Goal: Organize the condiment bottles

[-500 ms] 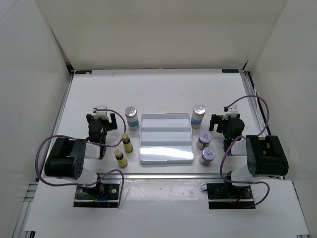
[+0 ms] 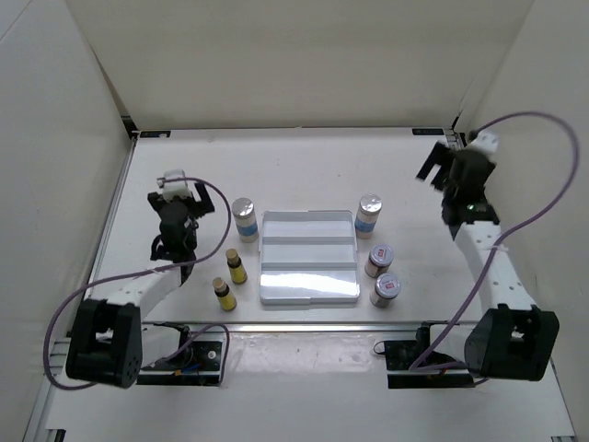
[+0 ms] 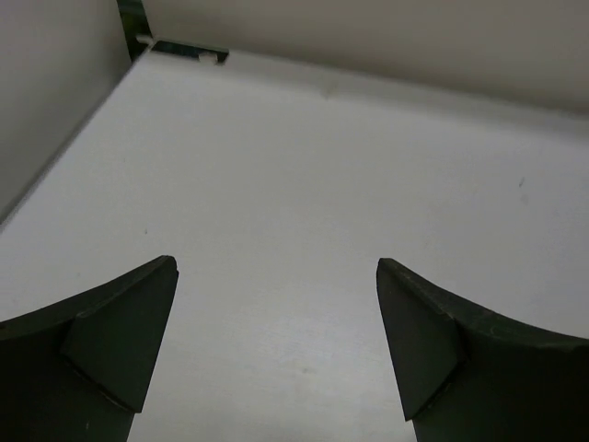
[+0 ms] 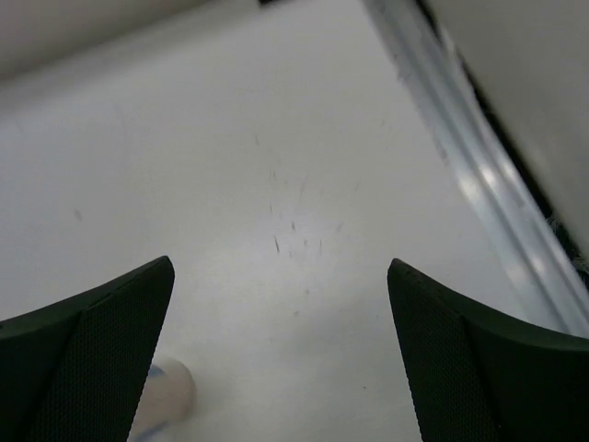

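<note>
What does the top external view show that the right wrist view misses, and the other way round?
Only the top external view shows the tray, the yellow bottles, the jars and the left white bottle. Only the right wrist view shows fine scratches on the table. Both show the table, the right tool, which the wrist view shows open, and probably the right white bottle, only a sliver at the wrist view's lower left.

White, blue-banded, silver-capped left cylinder [image 2: 244, 219] and right cylinder [image 2: 368, 215] stand upright mid-frame. Lower left: upper yellow tan-capped bottle [image 2: 237, 266], lower yellow bottle [image 2: 224, 294]. Lower right: upper red-labelled jar [image 2: 379, 260], lower jar [image 2: 386, 289].
</note>
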`<state>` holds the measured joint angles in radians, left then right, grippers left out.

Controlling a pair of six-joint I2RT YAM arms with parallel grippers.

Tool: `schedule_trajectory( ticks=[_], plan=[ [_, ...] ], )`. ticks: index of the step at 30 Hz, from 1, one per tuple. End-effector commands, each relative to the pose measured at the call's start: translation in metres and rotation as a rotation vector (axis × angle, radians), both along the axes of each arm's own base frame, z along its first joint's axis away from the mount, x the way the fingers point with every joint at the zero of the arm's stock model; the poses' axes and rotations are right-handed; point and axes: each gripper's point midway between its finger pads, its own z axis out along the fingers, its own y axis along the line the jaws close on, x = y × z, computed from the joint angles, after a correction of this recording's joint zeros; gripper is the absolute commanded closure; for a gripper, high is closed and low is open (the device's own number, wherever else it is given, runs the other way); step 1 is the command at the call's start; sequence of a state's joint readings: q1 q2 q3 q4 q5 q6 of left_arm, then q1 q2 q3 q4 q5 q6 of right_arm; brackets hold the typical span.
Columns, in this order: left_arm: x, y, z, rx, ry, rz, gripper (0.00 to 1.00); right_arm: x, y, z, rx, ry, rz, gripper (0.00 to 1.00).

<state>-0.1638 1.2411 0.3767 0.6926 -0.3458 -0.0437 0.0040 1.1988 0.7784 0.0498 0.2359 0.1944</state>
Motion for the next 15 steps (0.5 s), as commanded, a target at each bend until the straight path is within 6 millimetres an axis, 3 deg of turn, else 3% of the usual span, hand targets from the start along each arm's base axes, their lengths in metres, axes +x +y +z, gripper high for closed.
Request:
schedule_trajectory(
  ticks=[1, 2, 3, 4, 5, 6, 7, 8, 10, 11, 12, 14, 15],
  plan=[
    [-0.006, 0.014, 0.051, -0.122, -0.018, 0.141, 0.0, -0.043, -0.038, 0.046, 0.048, 0.162, -0.329, 0.0],
    [-0.003, 0.012, 0.074, -0.157, -0.046, 0.143, 0.0, -0.049, -0.035, 0.049, 0.051, 0.208, -0.315, 0.0],
    [-0.011, 0.013, 0.066, -0.165, 0.033, 0.154, 0.0, -0.042, -0.028, 0.074, 0.066, 0.18, -0.262, 0.0],
    [-0.016, 0.015, 0.077, -0.198, 0.036, 0.18, 0.0, -0.043, -0.026, 0.079, 0.07, 0.19, -0.254, 0.0],
    [-0.014, 0.016, 0.108, -0.247, 0.011, 0.205, 0.0, -0.05, -0.025, 0.079, 0.082, 0.218, -0.266, 0.0],
    [-0.02, 0.017, 0.121, -0.333, 0.007, 0.251, 0.0, -0.054, -0.024, 0.08, 0.104, 0.227, -0.282, 0.0],
    [-0.032, 0.019, 0.109, -0.316, 0.128, 0.278, 0.0, -0.059, -0.023, 0.083, 0.135, 0.234, -0.305, 0.0],
    [-0.029, 0.012, 0.156, -0.343, 0.089, 0.234, 0.0, -0.073, -0.02, 0.067, 0.18, 0.314, -0.355, 0.0],
    [-0.031, -0.002, 0.183, -0.253, 0.163, 0.106, 0.0, -0.078, -0.011, 0.061, 0.194, 0.369, -0.304, 0.0],
    [-0.031, -0.02, 0.174, -0.222, 0.28, -0.003, 0.0, -0.078, -0.004, 0.06, 0.205, 0.382, -0.253, 0.0],
    [-0.029, -0.027, 0.21, -0.216, 0.237, -0.059, 0.0, -0.084, 0.004, 0.049, 0.221, 0.43, -0.214, 0.0],
    [-0.03, -0.035, 0.211, -0.192, 0.281, -0.117, 0.0, -0.09, 0.027, 0.049, 0.267, 0.421, -0.11, 0.0],
    [-0.034, -0.03, 0.2, -0.188, 0.305, -0.082, 0.0, -0.094, 0.034, 0.041, 0.269, 0.434, -0.064, 0.0]
  ],
)
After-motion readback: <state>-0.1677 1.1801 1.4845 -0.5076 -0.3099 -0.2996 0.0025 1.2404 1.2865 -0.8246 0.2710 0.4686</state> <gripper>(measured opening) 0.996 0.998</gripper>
